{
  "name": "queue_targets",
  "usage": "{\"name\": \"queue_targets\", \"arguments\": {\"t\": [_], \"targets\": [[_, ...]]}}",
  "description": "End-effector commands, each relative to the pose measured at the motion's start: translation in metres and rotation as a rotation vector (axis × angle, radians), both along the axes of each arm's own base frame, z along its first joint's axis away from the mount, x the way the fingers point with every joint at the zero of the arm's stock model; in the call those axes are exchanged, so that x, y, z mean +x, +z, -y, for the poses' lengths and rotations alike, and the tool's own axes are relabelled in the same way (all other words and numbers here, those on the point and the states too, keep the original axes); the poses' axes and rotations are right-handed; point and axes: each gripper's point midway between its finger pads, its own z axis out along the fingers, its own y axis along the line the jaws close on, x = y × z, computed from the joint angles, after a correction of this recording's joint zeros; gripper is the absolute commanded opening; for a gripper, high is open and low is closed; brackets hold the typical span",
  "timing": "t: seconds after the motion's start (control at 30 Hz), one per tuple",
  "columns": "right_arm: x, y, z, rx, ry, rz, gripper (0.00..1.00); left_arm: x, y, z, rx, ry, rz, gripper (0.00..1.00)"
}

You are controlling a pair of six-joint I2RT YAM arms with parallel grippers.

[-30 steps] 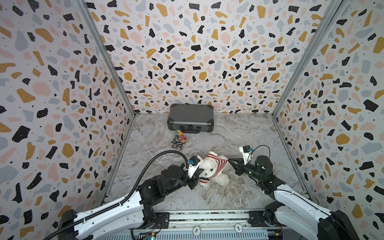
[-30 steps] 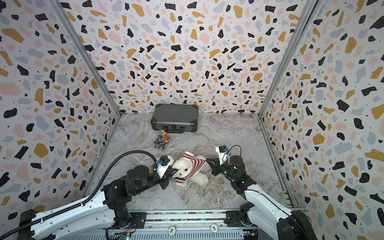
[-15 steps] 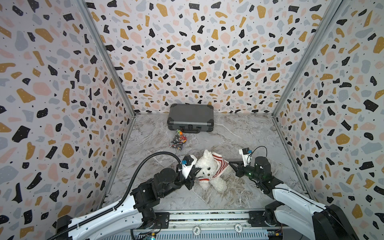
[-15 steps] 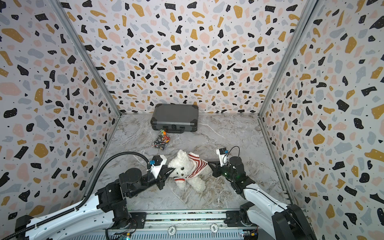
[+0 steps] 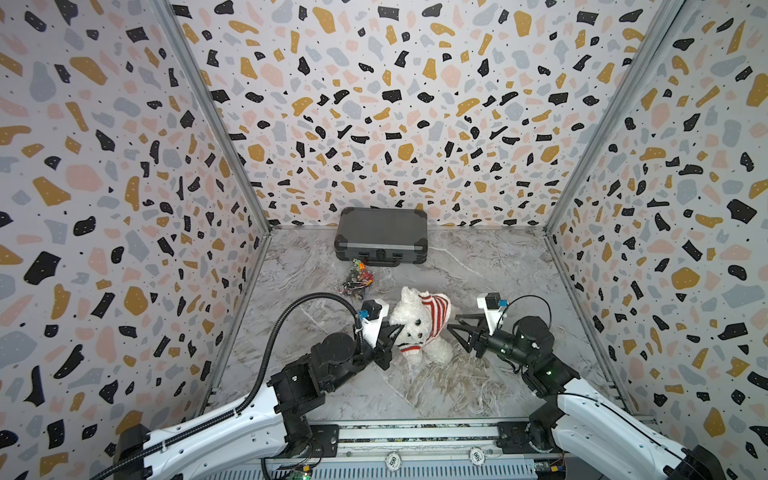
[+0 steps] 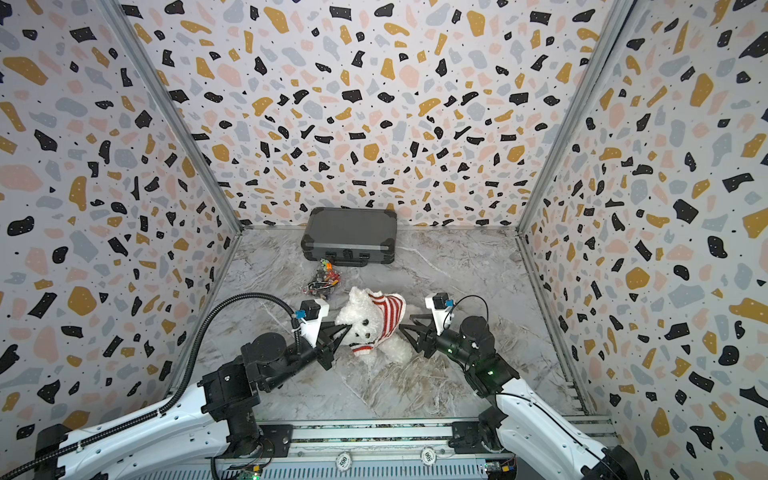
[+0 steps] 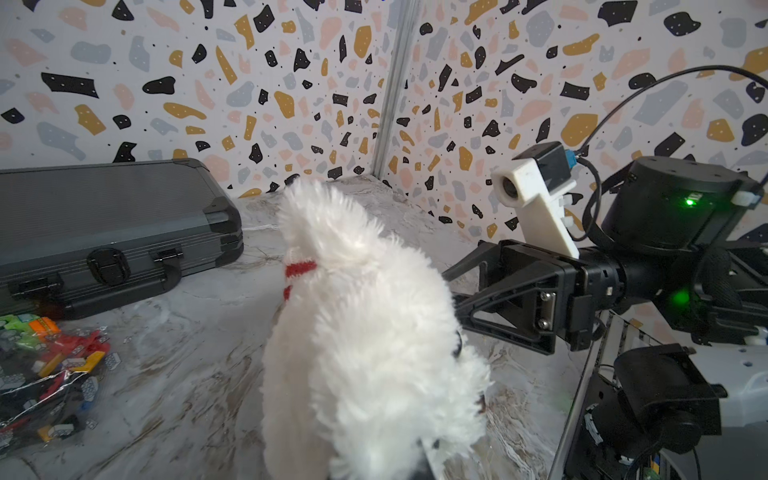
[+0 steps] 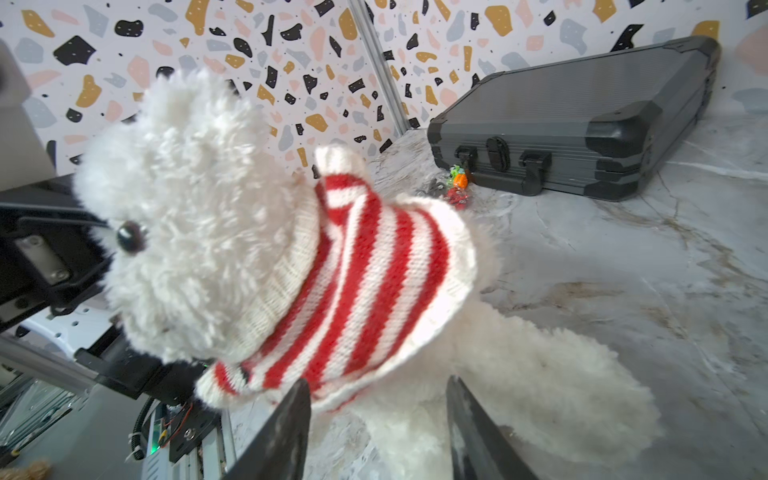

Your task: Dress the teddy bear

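The teddy bear (image 5: pixel 419 328) sits near the middle of the marble table (image 5: pixel 490 266), between the two grippers, with its head leaning left and its legs toward the near edge. The striped sweater (image 5: pixel 435 309) is bunched around its neck and shoulders.

The left arm reaches in low from the near-left corner, its forearm angled up and to the right. The left gripper (image 5: pixel 395 331) has its jaws pinched together in the fur at the side of the bear's head.

The right arm comes from the near-right corner, bent at the elbow, with its wrist turned to point left. The right gripper (image 5: pixel 455 329) has its jaws apart just beside the sweater's hem. I can't tell whether they touch it.

A dark case (image 5: pixel 380 235) lies against the far wall, and a bag of small coloured pieces (image 5: pixel 357 280) lies just in front of it.
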Motion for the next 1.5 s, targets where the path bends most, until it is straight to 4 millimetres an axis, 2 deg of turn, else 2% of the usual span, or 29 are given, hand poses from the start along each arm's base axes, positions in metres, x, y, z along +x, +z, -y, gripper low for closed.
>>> {"name": "queue_targets", "arguments": {"t": [0.0, 0.1, 0.27, 0.43, 0.83, 0.93, 1.07, 1.27, 1.47], "targets": [[-0.016, 0.007, -0.008, 0.048, 0.069, 0.016, 0.54, 0.005, 0.066, -0.001, -0.237, 0.034, 0.027, 0.0], [-0.03, 0.018, -0.013, 0.11, 0.125, 0.068, 0.52, 0.004, 0.085, 0.0, -0.316, 0.023, 0.02, 0.0], [-0.032, 0.028, -0.017, 0.131, 0.138, 0.096, 0.43, 0.0, 0.102, 0.001, -0.411, -0.006, 0.002, 0.0], [-0.04, 0.047, -0.028, 0.167, 0.192, 0.141, 0.4, -0.001, 0.105, 0.002, -0.467, -0.016, -0.011, 0.0], [-0.038, 0.066, -0.036, 0.242, 0.2, 0.169, 0.34, -0.002, 0.099, 0.005, -0.475, -0.029, -0.021, 0.0], [-0.031, 0.068, -0.031, 0.255, 0.144, 0.167, 0.22, -0.003, 0.098, 0.006, -0.485, -0.041, -0.023, 0.0], [-0.033, 0.076, -0.03, 0.279, 0.149, 0.178, 0.23, -0.005, 0.098, 0.008, -0.481, -0.054, -0.025, 0.0], [-0.038, 0.086, -0.029, 0.324, 0.17, 0.193, 0.35, -0.006, 0.099, 0.009, -0.489, -0.061, -0.022, 0.0], [-0.033, 0.085, -0.03, 0.329, 0.153, 0.183, 0.3, -0.007, 0.099, 0.012, -0.491, -0.079, -0.025, 0.0]]}}
